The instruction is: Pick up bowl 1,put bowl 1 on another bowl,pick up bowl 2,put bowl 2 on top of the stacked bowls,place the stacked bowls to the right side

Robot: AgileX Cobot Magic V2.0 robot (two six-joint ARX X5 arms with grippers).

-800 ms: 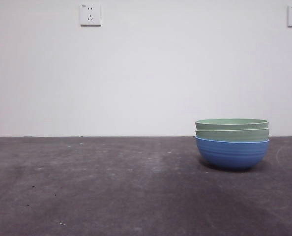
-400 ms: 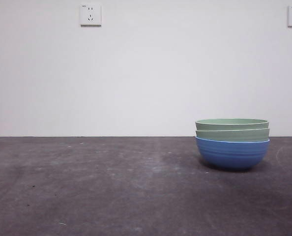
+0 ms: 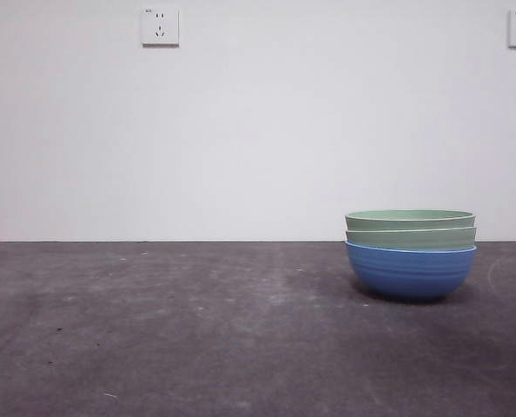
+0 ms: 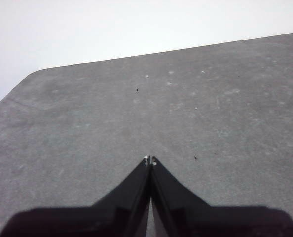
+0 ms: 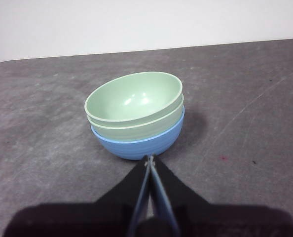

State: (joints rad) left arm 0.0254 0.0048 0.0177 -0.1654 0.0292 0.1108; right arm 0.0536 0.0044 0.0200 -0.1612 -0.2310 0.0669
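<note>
Stack's done and parked, so we're mostly just watching for a clumsy exit

We see the stacked bowls point(image 3: 410, 254) sitting on the desk point(image 3: 197, 330), blue bowl point(image 3: 410, 271) under two green bowls point(image 3: 410, 228), well right of the wall socket point(image 3: 159, 26). The right claw point(image 5: 150, 159) hangs near the blue bowl with jaws pressed together, holding nothing; the left claw point(image 4: 150, 160) is likewise closed over bare desk. Our worry: a low swing from the right one could clip the stack and shove or tilt it.
</note>
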